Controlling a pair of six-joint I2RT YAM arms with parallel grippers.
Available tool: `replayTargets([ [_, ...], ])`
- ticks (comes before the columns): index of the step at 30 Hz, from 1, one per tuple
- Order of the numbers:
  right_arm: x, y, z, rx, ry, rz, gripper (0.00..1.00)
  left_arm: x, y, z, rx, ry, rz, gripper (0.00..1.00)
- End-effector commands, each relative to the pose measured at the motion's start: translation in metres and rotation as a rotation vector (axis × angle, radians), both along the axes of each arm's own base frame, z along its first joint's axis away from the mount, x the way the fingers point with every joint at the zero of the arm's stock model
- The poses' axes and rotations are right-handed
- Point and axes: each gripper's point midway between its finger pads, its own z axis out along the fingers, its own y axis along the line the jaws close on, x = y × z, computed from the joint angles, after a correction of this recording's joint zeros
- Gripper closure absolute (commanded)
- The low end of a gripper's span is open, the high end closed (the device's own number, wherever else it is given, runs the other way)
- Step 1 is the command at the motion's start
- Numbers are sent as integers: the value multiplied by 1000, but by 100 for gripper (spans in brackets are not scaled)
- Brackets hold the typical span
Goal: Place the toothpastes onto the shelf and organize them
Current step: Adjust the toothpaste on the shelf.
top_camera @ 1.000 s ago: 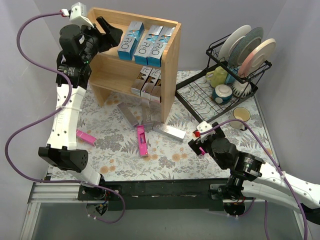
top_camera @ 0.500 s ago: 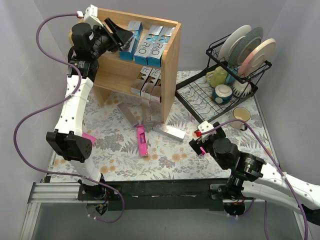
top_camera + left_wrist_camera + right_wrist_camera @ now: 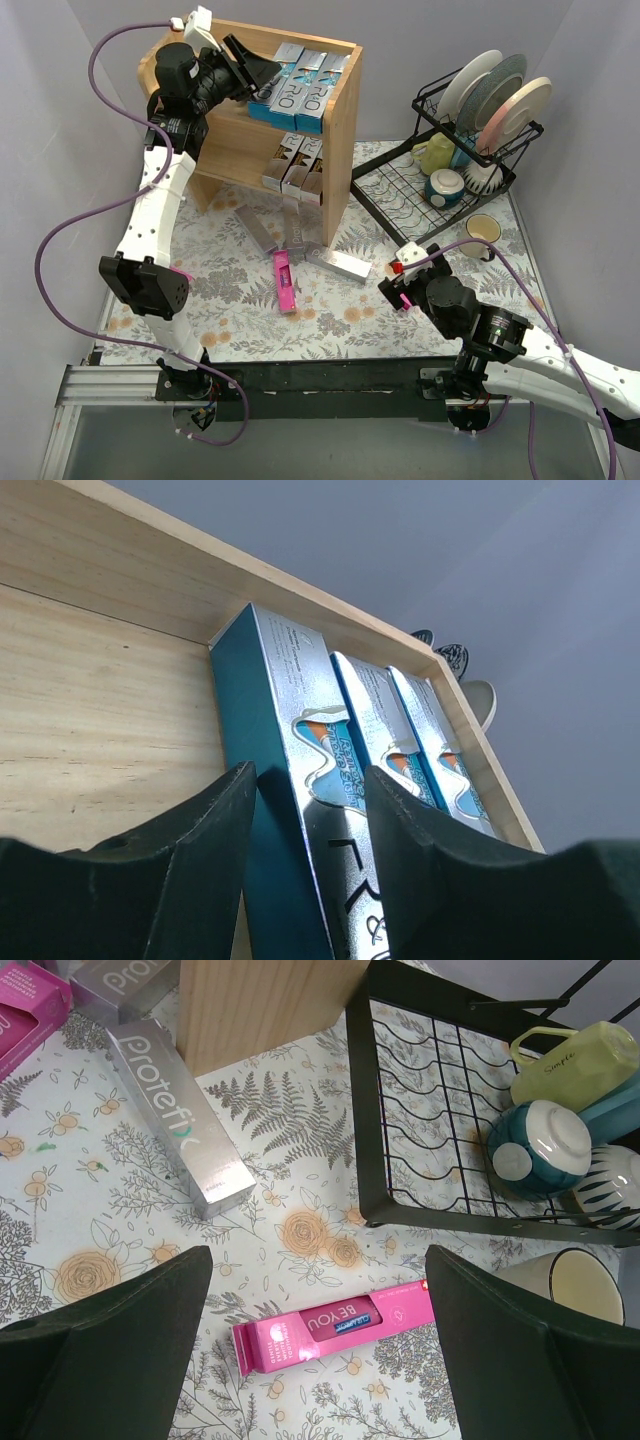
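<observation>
Left fingers (image 3: 180,875) straddle leftmost blue-and-silver toothpaste (image 3: 295,710) on shelf (image 3: 100,680) top; grasp cannot be confirmed. Right fingers (image 3: 110,1335) released, above pink toothpaste (image 3: 330,1330) on desk (image 3: 300,1235).

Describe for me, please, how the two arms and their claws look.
Both the left arm and right arm have white links and black joints, each trailed by a purple cable. The left claw and right claw have dark, wedge-shaped fingers.

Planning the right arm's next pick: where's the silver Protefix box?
Silver Protefix box lies flat on the table in the top view, by the right front corner of the shelf, right of the pink box.
</observation>
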Motion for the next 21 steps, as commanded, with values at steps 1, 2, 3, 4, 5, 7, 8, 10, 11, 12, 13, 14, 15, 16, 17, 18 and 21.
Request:
replayTargets([
  [1, 3, 1, 5, 37, -17, -18, 4, -19, -22, 0, 41, -8, -118, 51],
  [2, 3, 1, 5, 36, -17, -18, 4, -20, -21, -1, 57, -18, -116, 49],
  [3, 3, 1, 4, 34, -17, -18, 4, -22, -19, 1, 61, -25, -116, 48],
  [4, 2, 2, 5, 36, -16, -14, 4, -24, -20, 1, 64, -26, -129, 46],
  [5, 3, 2, 4, 35, -15, -14, 4, -25, -20, 1, 65, -23, -133, 46],
  [7, 2, 2, 4, 36, -14, -9, 4, -24, -16, 2, 63, -20, -128, 43],
  [8, 2, 2, 4, 36, -14, -9, 4, -24, -13, 3, 62, -17, -115, 41],
  [10, 2, 3, 4, 35, -12, -10, 4, -23, -6, 7, 61, -25, -78, 35],
  [11, 2, 3, 4, 36, -13, -8, 4, -20, 0, 11, 60, -39, -40, 29],
  [12, 2, 3, 4, 34, -13, -8, 4, -20, 5, 14, 61, -48, -23, 27],
  [13, 2, 4, 4, 36, -11, -5, 4, -20, 8, 17, 58, -58, -12, 23],
  [14, 2, 4, 3, 33, -11, -5, 4, -22, 11, 25, 53, -78, -2, 17],
  [15, 2, 4, 3, 35, -12, -5, 4, -21, 15, 28, 51, -88, 9, 14],
  [16, 2, 4, 2, 31, -10, -5, 4, -23, 17, 33, 49, -102, 14, 11],
  [17, 2, 4, 3, 32, -10, -3, 4, -25, 19, 39, 46, -122, 21, 8],
  [18, 2, 4, 3, 34, -9, -4, 4, -26, 22, 43, 46, -132, 31, 2],
  [21, 2, 4, 2, 31, -8, -5, 4, -39, 27, 54, 67, -186, 42, 2],
])
